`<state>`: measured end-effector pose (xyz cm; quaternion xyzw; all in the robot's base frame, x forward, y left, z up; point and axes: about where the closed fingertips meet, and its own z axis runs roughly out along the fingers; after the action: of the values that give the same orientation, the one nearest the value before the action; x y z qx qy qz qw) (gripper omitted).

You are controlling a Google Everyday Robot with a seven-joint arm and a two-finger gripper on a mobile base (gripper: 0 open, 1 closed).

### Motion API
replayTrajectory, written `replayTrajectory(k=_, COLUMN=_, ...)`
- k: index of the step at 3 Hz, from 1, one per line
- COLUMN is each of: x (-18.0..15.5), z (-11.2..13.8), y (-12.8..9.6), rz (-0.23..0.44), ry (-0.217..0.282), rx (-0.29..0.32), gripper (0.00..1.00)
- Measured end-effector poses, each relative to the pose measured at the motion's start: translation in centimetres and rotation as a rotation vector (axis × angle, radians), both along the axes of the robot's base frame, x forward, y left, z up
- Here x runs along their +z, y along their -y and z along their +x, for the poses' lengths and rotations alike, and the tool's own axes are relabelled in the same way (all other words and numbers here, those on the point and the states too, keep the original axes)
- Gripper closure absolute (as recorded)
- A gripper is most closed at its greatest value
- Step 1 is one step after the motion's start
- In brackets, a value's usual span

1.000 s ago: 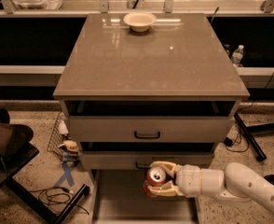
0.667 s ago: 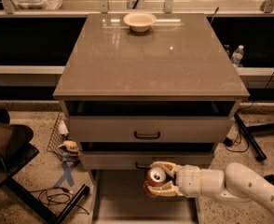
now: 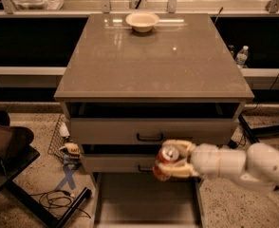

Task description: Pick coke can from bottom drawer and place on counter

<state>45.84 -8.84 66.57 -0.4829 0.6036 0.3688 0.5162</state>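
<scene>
My gripper (image 3: 172, 159) reaches in from the right on a white arm and is shut on the coke can (image 3: 166, 161), a small red can with a silver top. It holds the can upright in the air in front of the two upper drawers, above the open bottom drawer (image 3: 146, 199), a flat grey tray pulled out toward the camera. The counter (image 3: 151, 56) is the glossy grey-brown top of the cabinet, above and behind the can.
A cream bowl (image 3: 142, 21) stands at the counter's far edge. A clear water bottle (image 3: 242, 56) stands on a ledge at the right. A dark chair (image 3: 6, 146) and cables (image 3: 59, 198) lie on the floor at the left.
The gripper with the can has risen a little in front of the drawers. Nothing else has moved.
</scene>
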Motion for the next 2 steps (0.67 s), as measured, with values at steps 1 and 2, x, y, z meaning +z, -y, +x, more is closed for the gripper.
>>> replayTrajectory(k=1, x=5.9, z=1.5, y=1.9, rz=0.018, ry=0.003, rx=-0.045, gripper=1.0)
replayTrajectory(k=2, x=11.6, z=3.1, y=4.3, rz=-0.001, ry=0.02, rx=-0.121, gripper=1.0)
